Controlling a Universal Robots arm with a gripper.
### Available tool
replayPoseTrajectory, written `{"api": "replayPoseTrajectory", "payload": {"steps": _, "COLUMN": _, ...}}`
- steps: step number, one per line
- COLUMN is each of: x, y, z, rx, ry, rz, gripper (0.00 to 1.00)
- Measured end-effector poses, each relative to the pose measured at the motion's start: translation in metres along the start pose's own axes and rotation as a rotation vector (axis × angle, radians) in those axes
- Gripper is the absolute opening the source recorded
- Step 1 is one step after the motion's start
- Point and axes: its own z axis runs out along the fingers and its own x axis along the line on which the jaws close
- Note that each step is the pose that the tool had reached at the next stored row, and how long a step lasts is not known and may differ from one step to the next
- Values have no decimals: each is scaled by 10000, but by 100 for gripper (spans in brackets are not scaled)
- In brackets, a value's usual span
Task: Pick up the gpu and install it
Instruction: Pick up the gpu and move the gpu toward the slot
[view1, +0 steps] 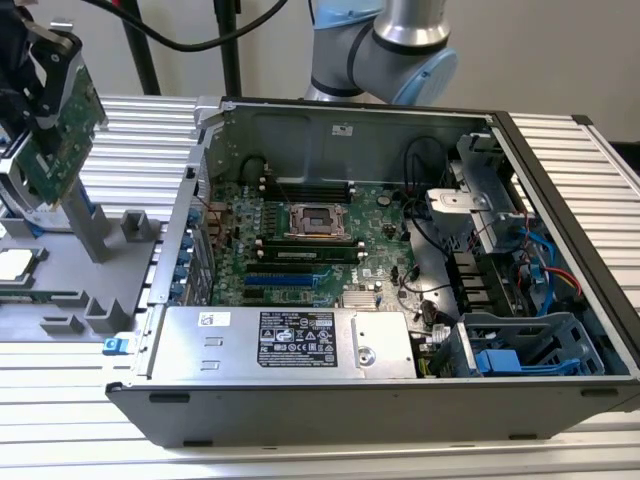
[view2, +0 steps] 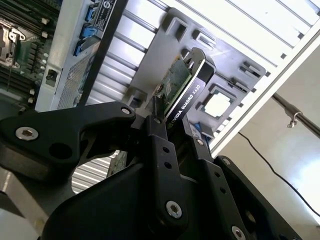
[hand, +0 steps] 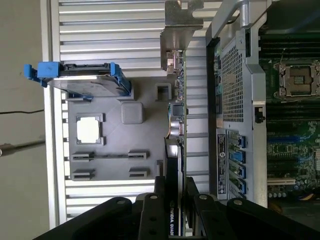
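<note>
Gripper (view1: 42, 100) is clamped on the gpu (view1: 62, 140), fingers (view2: 159, 137) pinching the black shroud side and the green board side near one end. The card hangs tilted in the air over the gray fixture tray (hand: 115, 142), on the exterior view's left of the open PC case (view1: 400, 405) and outside it, not yet seated on the motherboard (view1: 300, 250). On the tray sit a blue-framed hard drive (hand: 82, 82) and a CPU chip (hand: 89, 131); in the first wrist view the card is edge-on, with its silver bracket (hand: 176, 22) at the end away from the fingers.
</note>
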Motion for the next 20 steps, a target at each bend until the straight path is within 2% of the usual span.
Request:
{"api": "replayPoseTrajectory", "payload": {"steps": 10, "x": -154, "y": 7, "z": 3, "rx": -13, "ry": 10, "rz": 1, "gripper": 0}}
{"api": "replayPoseTrajectory", "payload": {"steps": 20, "x": -202, "y": 9, "z": 4, "rx": -23, "ry": 25, "rz": 2, "gripper": 0}}
